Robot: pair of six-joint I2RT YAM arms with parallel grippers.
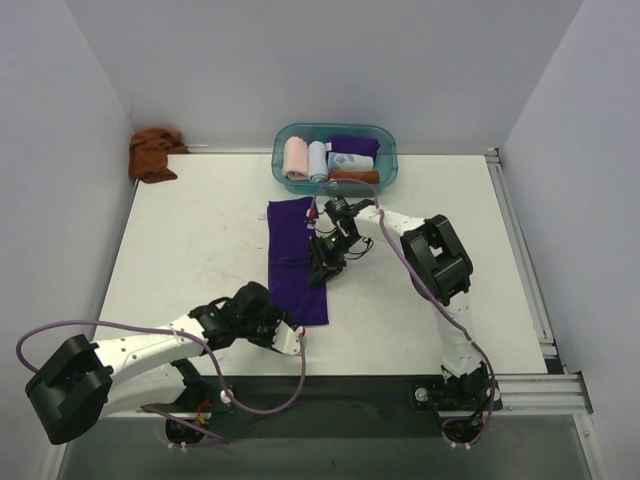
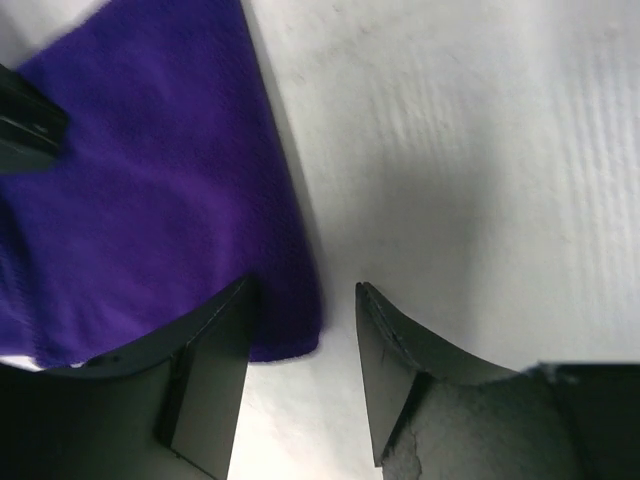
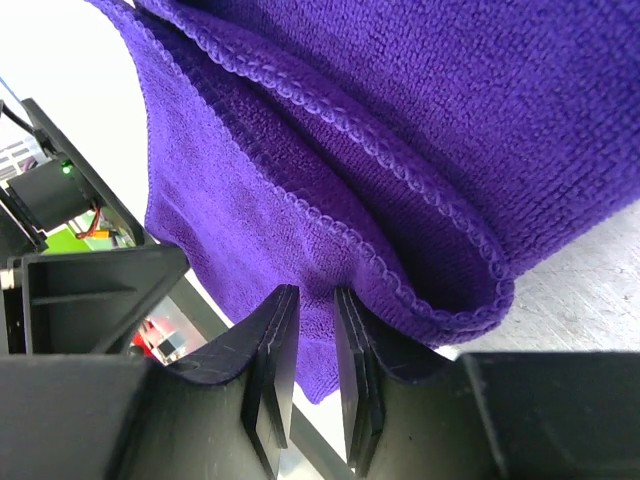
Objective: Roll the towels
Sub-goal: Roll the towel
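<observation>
A white table [image 1: 200, 240] fills the middle of a small booth, its top matte and faintly scuffed, with grey smudges showing close up in the left wrist view. Three plain, pale lavender-grey panels close it in: a back wall [image 1: 330, 60], a left wall [image 1: 50, 170] and a right wall [image 1: 590, 180]. A silver aluminium rail [image 1: 522, 260] runs along the table's right edge and another stretch lies along the near edge. Below the near edge is a dark grey-green surface [image 1: 330, 462]. The light is soft and even, casting only faint shadows
</observation>
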